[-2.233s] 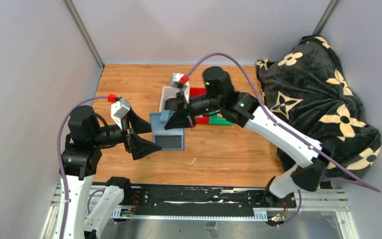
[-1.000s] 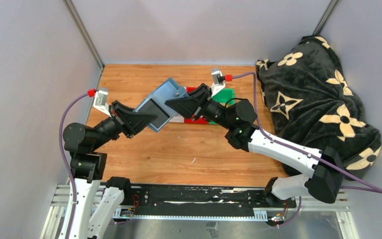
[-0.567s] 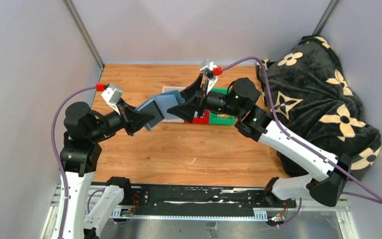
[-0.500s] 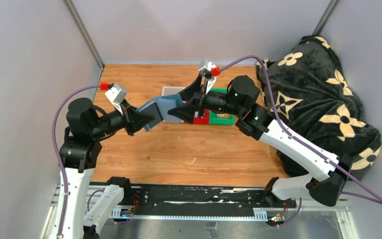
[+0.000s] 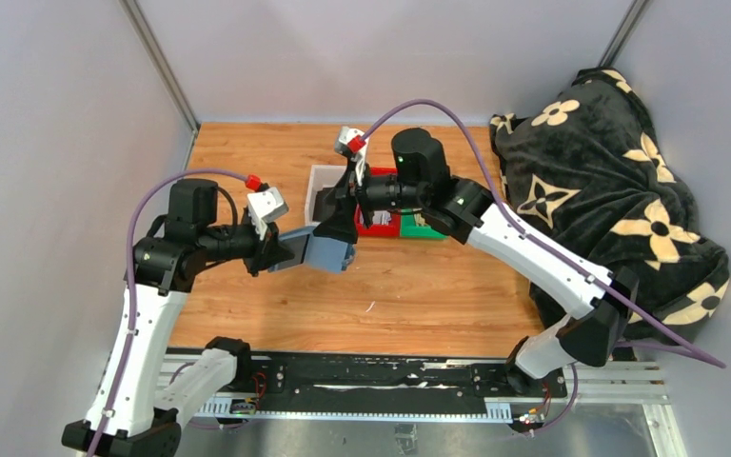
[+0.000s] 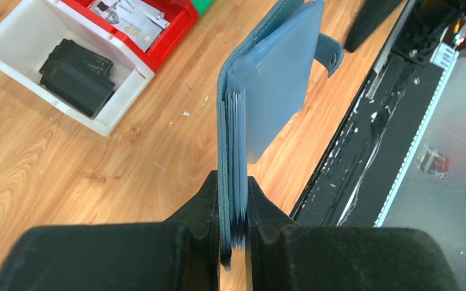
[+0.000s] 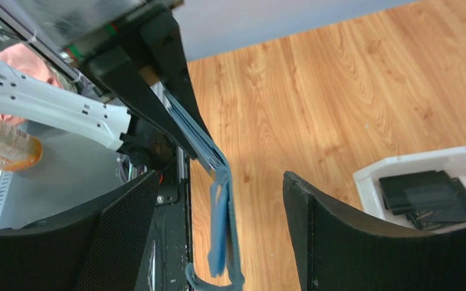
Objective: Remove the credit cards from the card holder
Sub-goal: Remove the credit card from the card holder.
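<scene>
Black fingers [image 6: 200, 206] of your left gripper [image 6: 233, 200] are pressed together on one edge of the small slate-blue folding card holder [image 6: 279, 79]. They clamp its cover and the inner leaves so it stands on edge in the air, clear of the wooden table [image 6: 67, 170] and over its middle. I judge that grip is meant to anchor the holder while its other end is left free to work on. A stack of thin pale edges [image 6: 238, 151] shows between the covers. You cannot tell from here whether these are the credit cards or only sleeves, so treat the cards as not yet out.

Your right gripper [image 7: 218, 200] is spread wide, one finger on each side of the loose flap with its snap tab, touching neither side. That looks like a stance for taking a new hold on the flap or a card.

Toward the table's far edge sits a white plastic bin [image 6: 124, 97] holding flat black items [image 6: 76, 76]. Touching it is a red plastic bin [image 6: 164, 48] with printed slips, and beyond that a green plastic bin [image 5: 424, 228]. A black flower-patterned blanket [image 5: 609, 190] is heaped along the right edge.
</scene>
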`<state>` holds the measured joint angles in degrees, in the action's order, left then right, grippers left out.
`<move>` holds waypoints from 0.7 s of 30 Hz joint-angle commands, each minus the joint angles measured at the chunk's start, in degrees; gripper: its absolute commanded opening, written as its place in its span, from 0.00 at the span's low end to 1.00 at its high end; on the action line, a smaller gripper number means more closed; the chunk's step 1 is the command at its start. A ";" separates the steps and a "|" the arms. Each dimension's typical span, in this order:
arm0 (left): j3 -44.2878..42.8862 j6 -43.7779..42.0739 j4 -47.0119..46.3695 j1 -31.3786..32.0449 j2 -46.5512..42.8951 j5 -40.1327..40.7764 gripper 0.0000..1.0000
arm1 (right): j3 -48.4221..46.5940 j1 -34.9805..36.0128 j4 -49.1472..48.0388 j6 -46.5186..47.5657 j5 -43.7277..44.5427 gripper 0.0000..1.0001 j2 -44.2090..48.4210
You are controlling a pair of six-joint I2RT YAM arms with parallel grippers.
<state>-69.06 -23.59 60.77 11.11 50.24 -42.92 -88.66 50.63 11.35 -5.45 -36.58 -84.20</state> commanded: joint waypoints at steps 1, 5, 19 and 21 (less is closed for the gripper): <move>-1.34 -7.04 3.89 0.66 -1.05 0.27 0.00 | -1.41 0.56 4.82 3.96 -3.99 0.79 -1.20; -1.74 -8.78 5.69 0.75 -1.38 -0.21 0.00 | -0.67 0.60 5.45 4.92 -9.41 0.79 -1.56; -3.55 -7.87 5.85 0.75 -1.29 -2.31 0.00 | 1.92 2.49 6.97 4.02 -10.33 0.67 -4.77; -3.39 -7.89 5.84 0.75 -1.70 -2.56 0.00 | 1.90 2.54 6.78 3.91 -10.47 0.52 -5.10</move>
<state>-71.35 -31.16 66.59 11.46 49.41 -43.40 -87.55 52.47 16.99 -1.93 -46.96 -88.42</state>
